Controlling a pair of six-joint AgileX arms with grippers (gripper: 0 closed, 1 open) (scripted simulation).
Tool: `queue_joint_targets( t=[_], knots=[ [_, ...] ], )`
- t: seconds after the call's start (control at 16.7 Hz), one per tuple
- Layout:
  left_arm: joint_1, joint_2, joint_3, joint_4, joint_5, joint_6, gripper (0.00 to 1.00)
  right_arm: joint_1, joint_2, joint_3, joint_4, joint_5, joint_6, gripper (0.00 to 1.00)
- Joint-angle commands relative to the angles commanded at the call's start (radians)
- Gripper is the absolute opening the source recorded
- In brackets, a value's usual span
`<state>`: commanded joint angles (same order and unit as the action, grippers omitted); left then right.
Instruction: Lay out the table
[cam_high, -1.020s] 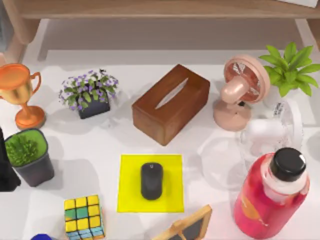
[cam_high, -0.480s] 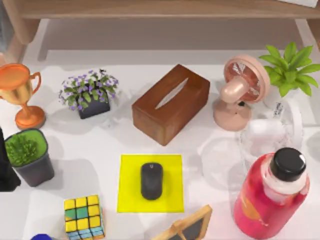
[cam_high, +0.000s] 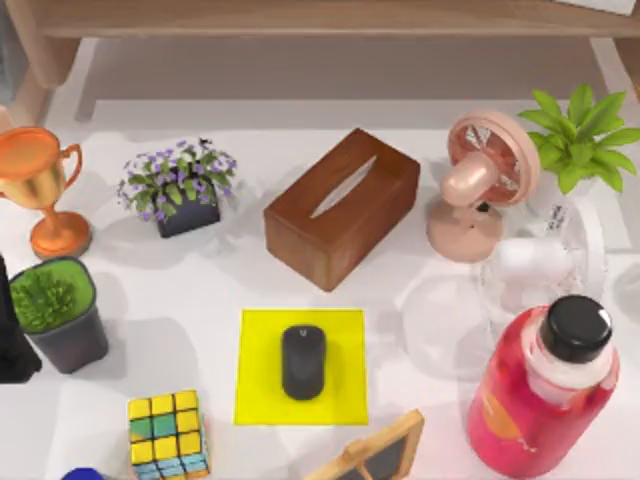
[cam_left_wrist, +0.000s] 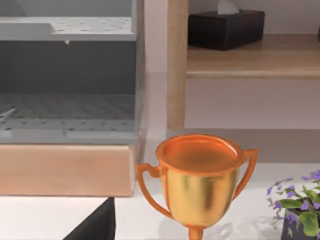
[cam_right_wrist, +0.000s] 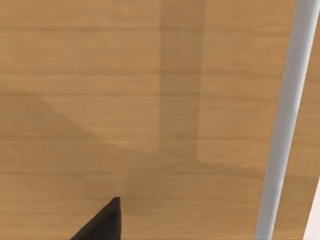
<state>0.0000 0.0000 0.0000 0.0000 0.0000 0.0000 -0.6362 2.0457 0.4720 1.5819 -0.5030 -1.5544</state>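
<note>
The white table carries many objects. Near its front middle a black mouse lies on a yellow square mat. A black part of my left arm sits at the table's left edge, beside a dark pot of green grass. The left wrist view looks at an orange trophy standing upright close ahead, with a black bit of my left gripper at the picture's edge. A black bit of my right gripper appears in the right wrist view before a light brown wooden surface.
A brown tissue box stands behind the mat. Purple flowers and the trophy are back left. A pink fan, white fan, leafy plant and red bottle crowd the right. A colour cube and small framed board sit in front.
</note>
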Motion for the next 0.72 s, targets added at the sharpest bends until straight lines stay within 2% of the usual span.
queue_joint_targets(
  t=[0.66, 0.72],
  knots=[
    [0.0, 0.0, 0.0, 0.0, 0.0, 0.0, 1.0, 0.0, 0.0, 0.0, 0.0, 0.0, 0.0, 0.02],
    [0.0, 0.0, 0.0, 0.0, 0.0, 0.0, 1.0, 0.0, 0.0, 0.0, 0.0, 0.0, 0.0, 0.0]
  ],
)
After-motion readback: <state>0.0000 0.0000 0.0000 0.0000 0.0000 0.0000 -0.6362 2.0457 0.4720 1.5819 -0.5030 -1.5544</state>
